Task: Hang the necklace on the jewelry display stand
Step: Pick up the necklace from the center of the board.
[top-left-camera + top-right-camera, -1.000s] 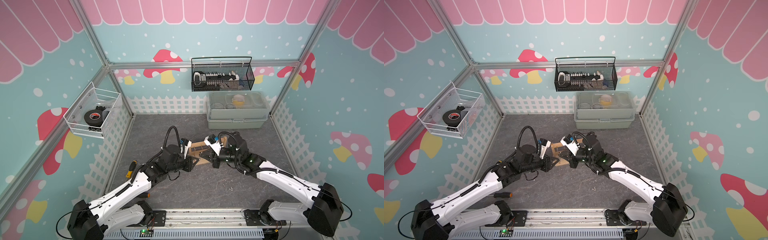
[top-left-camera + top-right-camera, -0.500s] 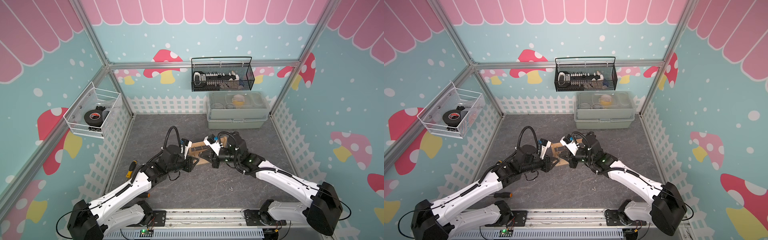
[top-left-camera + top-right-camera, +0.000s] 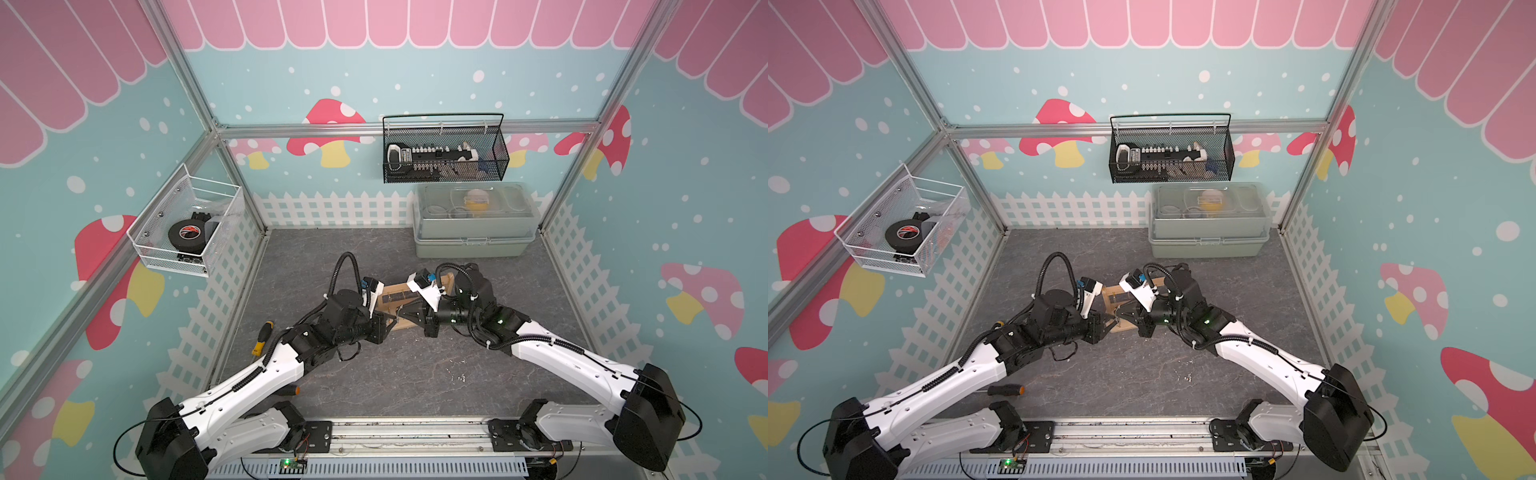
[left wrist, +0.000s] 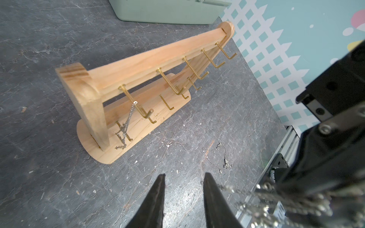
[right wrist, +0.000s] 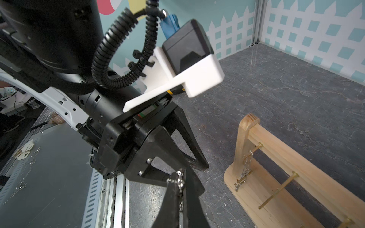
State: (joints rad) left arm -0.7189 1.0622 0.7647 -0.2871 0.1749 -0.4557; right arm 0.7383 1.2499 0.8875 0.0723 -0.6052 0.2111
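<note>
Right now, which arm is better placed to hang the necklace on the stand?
Right. The right gripper is shut on the necklace beside the jewelry display stand; the left gripper is open and empty.

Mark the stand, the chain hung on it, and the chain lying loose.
Stand [image 4: 150, 59]: left wrist view, crossbar.
Hung chain [image 4: 129, 116]: left wrist view, upper strand.
Loose chain [image 4: 225, 158]: left wrist view, a strand.

A: Site type?
B: Robot lab test cell, not a home. Aluminium frame holds printed mushroom wall panels. Black mesh tool basket hangs just above the lidded box. Arm bases bolt to a rail across the floor from that box.
</note>
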